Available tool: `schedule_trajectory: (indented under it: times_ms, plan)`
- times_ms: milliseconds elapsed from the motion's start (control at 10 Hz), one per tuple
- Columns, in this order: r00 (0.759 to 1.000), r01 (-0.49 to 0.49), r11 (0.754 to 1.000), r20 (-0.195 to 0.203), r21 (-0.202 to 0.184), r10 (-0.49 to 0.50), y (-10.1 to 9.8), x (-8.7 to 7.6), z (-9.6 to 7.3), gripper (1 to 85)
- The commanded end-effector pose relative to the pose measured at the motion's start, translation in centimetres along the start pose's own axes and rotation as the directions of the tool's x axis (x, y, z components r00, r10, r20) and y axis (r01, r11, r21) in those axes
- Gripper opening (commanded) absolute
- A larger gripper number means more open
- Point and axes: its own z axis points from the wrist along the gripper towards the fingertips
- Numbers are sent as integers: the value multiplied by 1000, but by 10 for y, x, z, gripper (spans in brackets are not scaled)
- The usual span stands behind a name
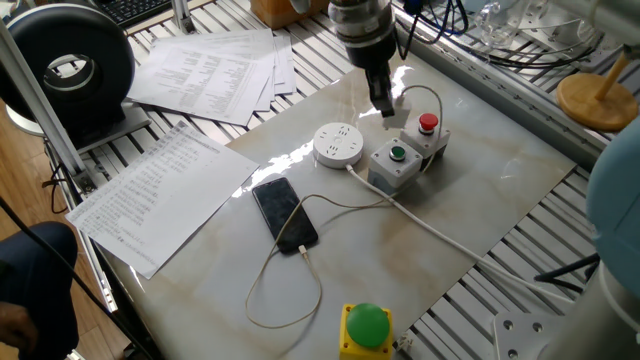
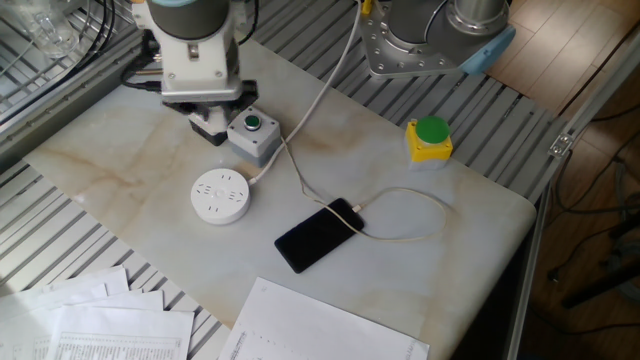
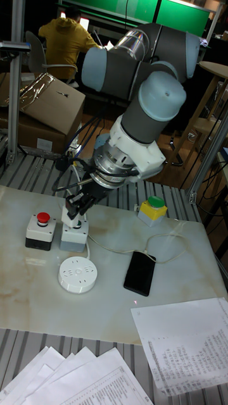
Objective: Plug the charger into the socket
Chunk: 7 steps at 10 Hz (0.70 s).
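The round white socket (image 1: 337,143) lies flat on the marble table, slot holes up; it also shows as the socket (image 2: 221,195) and the socket (image 3: 77,274). My gripper (image 1: 384,104) hangs behind and to the right of it, above the grey button boxes, shut on the small white charger (image 1: 390,112). In the tall view the charger (image 3: 71,215) sits between the fingers of the gripper (image 3: 75,209), well above the socket. Its thin white cable loops back to the black smartphone (image 1: 284,213). From the other side the gripper (image 2: 208,127) hides the charger.
A grey box with a green button (image 1: 397,164) and one with a red button (image 1: 428,135) stand right of the socket. A yellow box with a green dome (image 1: 366,327) sits at the front edge. Paper sheets (image 1: 160,190) lie left. The socket's thick cord (image 1: 440,235) runs right.
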Motion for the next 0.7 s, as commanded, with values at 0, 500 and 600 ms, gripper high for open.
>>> schedule_trajectory:
  times_ms: [0, 500, 600]
  plan:
    - [997, 60, 996, -46, -68, -63, 30, 11, -4, 10]
    - [990, 67, 996, -119, -62, -74, 42, 25, 12, 10]
    - [990, 69, 997, -120, -39, -73, 38, 24, 16, 10]
